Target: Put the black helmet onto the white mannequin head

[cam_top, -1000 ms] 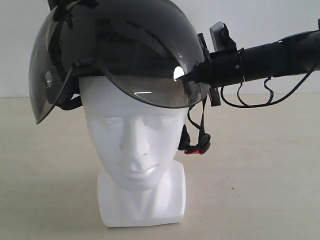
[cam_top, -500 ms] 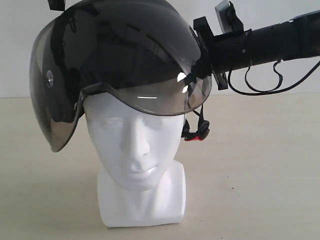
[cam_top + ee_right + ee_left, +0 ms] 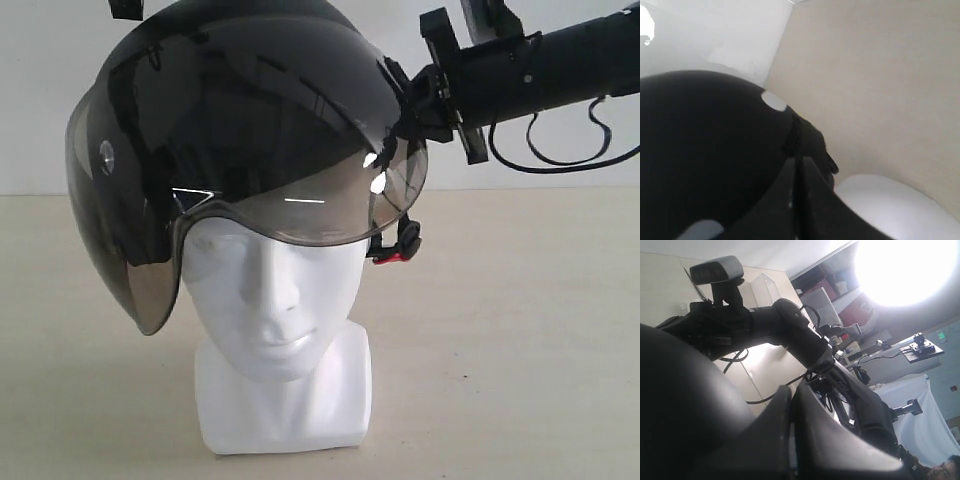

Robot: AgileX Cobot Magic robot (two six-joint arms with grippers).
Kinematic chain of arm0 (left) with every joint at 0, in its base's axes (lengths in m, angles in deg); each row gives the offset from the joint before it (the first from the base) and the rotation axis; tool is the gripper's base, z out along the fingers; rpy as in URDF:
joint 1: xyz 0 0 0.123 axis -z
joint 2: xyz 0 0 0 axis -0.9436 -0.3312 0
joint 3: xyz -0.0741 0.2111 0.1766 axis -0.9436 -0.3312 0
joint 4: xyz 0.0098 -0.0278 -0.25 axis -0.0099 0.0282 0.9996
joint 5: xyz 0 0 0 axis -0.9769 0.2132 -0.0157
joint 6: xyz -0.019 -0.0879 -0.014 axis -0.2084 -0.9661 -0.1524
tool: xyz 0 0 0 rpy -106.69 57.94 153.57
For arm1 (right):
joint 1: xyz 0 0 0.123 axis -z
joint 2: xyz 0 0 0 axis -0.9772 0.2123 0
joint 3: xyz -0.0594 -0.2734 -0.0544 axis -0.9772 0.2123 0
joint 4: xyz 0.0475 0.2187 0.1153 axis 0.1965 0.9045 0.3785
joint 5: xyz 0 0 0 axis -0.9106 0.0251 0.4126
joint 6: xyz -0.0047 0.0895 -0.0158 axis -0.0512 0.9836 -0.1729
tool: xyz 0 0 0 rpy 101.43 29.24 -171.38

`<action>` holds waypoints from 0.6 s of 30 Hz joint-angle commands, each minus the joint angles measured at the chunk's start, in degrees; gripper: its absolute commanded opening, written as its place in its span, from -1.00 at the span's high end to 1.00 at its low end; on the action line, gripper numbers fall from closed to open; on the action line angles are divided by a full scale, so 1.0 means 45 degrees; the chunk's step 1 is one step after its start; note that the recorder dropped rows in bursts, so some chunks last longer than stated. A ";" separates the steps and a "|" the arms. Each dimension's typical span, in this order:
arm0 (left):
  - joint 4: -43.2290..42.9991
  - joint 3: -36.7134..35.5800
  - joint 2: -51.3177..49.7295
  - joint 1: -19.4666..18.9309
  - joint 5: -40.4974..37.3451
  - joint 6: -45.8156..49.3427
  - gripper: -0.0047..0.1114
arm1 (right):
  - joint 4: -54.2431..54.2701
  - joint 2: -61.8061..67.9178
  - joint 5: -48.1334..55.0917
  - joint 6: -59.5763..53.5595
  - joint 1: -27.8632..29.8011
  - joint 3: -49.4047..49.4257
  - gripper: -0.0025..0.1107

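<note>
Exterior view: right jaws pinch matte black helmet [image 3: 250,110] over glossy mannequin head [image 3: 280,300].

Open table [image 3: 520,350] either side of head [image 3: 280,330], helmet [image 3: 250,130] blocking above, visor [image 3: 300,190] overhanging the brow, right arm [image 3: 545,70] barring upper right.

Black helmet [image 3: 265,10], smoky visor [image 3: 260,130]; white mannequin head [image 3: 275,300]; red buckle [image 3: 397,256].

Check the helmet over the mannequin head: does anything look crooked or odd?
Yes. The black helmet is tilted over the white mannequin head: in the exterior view its visor hangs low on the left and rides high on the right. The chin strap's red buckle dangles loose beside the head.
</note>
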 commanded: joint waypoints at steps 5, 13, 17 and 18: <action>0.0179 0.0033 0.0125 0.0076 -0.0048 0.0130 0.84 | -0.3505 -0.1373 0.0328 0.0865 0.0712 -0.0034 0.19; 0.0476 0.0033 0.0125 0.0047 -0.0048 0.0131 0.84 | -0.3932 -0.4319 0.0328 -0.1071 0.0712 0.1798 0.06; 0.0476 0.0033 0.0125 0.0047 -0.0048 0.0131 0.84 | -0.2464 -0.6206 -0.0501 -0.4555 0.0712 0.5278 0.05; 0.0476 0.0033 0.0125 0.0047 -0.0048 0.0131 0.84 | -0.1960 -0.6645 -0.1351 -0.5465 0.0712 0.6308 0.05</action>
